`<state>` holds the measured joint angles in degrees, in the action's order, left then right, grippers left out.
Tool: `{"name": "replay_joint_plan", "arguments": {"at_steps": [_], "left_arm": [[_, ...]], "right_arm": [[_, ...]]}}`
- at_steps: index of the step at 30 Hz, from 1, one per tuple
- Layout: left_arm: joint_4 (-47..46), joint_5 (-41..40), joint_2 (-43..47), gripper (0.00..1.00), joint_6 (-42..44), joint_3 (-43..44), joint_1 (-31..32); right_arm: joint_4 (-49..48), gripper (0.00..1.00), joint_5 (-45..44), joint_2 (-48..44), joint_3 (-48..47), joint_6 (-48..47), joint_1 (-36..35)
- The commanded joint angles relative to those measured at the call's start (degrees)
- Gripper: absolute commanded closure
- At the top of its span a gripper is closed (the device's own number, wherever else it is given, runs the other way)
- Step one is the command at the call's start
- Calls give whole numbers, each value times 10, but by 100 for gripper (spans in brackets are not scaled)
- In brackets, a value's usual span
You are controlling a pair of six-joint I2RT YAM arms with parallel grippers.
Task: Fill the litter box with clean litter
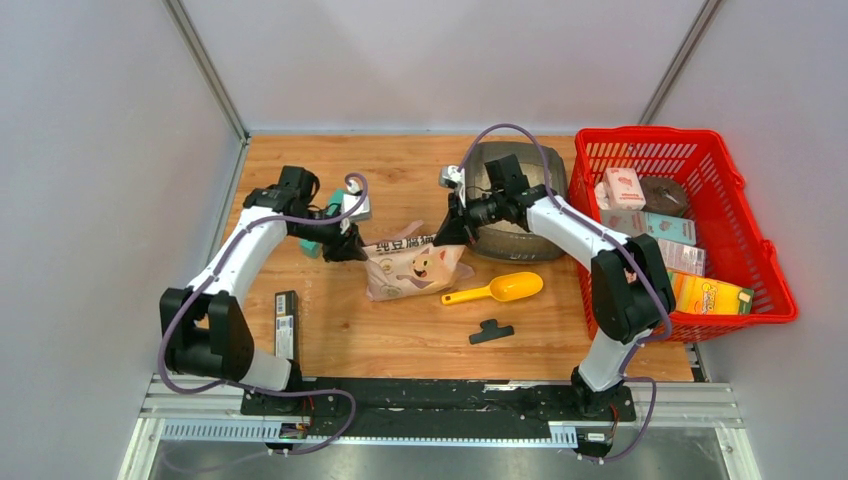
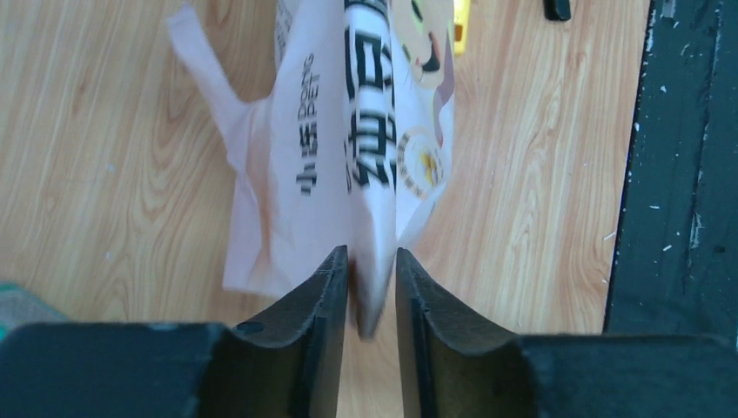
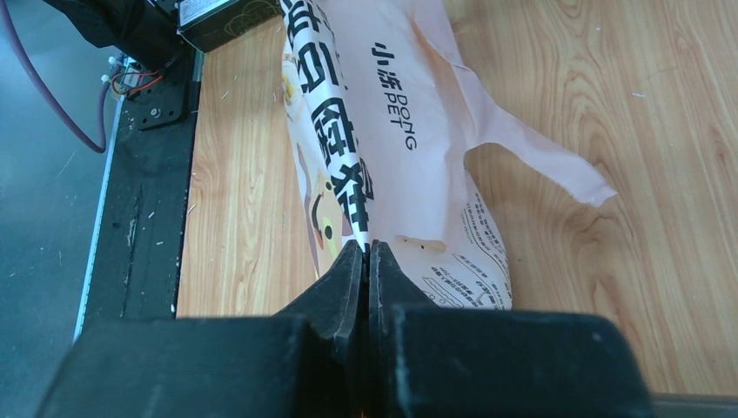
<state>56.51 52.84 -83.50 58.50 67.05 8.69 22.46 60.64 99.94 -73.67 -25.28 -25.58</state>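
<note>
Right gripper (image 3: 366,250) on bag (image 3: 418,78) ("DONG PET")

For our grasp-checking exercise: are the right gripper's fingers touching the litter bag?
Touching. The right wrist view shows the right gripper with its fingers pressed together on the top edge of the litter bag, no gap.

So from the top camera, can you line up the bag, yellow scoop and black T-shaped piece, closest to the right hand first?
From the right hand:
1. bag: pinched in it.
2. yellow scoop: beside the bag, toward the near edge.
3. black T-shaped piece: past the scoop, nearer that edge.
</note>
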Motion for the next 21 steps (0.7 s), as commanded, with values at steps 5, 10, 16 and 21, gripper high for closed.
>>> {"name": "replay_joint_plan", "arguments": {"at_steps": [5, 10, 16, 21], "left_arm": [[-146, -51, 112, 44, -127, -45, 33], [-187, -45, 56, 38, -154, -7, 93], [-254, -62, -14, 29, -196, 26, 140], [-293, -46, -78, 29, -240, 60, 149]], "right_arm": [[-30, 100, -18, -16, -15, 28, 15], [-37, 100, -19, -10, -20, 34, 6], [-44, 100, -16, -4, -28, 37, 0], [-56, 100, -17, -3, -30, 51, -3]]}}
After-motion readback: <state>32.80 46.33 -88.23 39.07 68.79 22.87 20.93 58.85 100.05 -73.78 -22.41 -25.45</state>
